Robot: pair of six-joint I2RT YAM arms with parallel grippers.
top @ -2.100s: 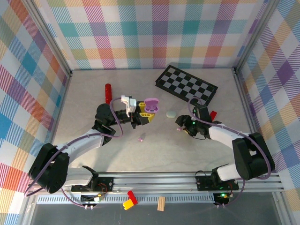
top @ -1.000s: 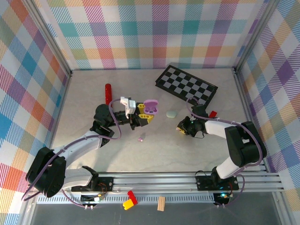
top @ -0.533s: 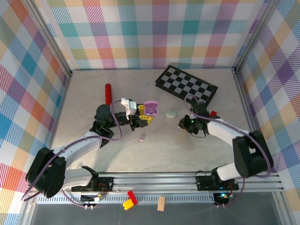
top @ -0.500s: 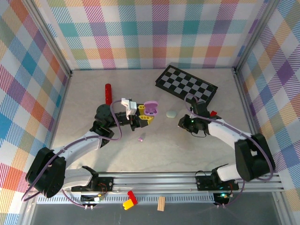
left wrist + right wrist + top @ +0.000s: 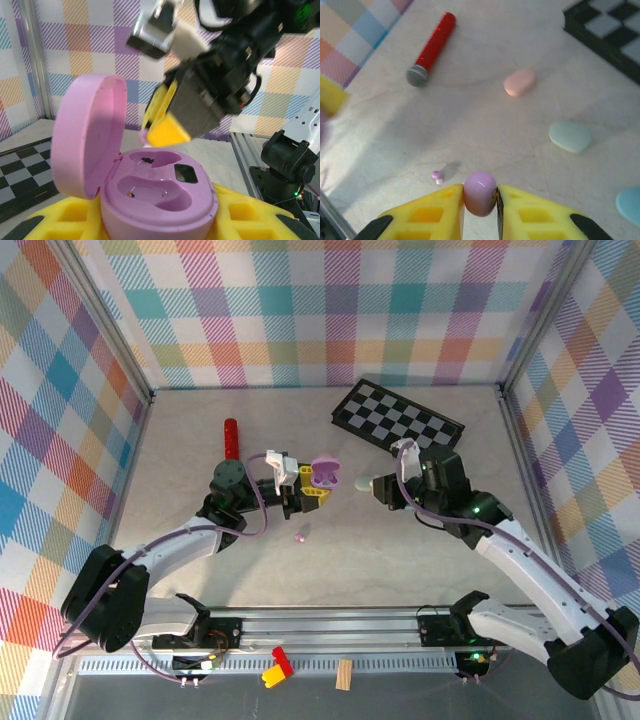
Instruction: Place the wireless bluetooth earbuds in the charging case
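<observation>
So the left fingers [image 5: 308,490] are clamping the open case [image 5: 156,196] by its base and holding it up off the desk [image 5: 250,570]. The lid is standing up and both little sockets inside are sitting empty. The right fingers [image 5: 456,201] are pinching a purple earbud [image 5: 480,192] tight between their yellow tips. In the top view they're hanging just right of the mint case [image 5: 362,483], near the open case but not touching it. From the left wrist camera they're looming above and behind the case, with the earbud not in a socket yet. A loose earbud [image 5: 299,536] is lying on the desk just in front of the left fingers. The red toy microphone is lying off to the left of the open case, and the checkerboard [image 5: 398,420] is sitting at the back. The right wrist camera is also catching a pink case [image 5: 519,82] lying shut beyond the mint one.
</observation>
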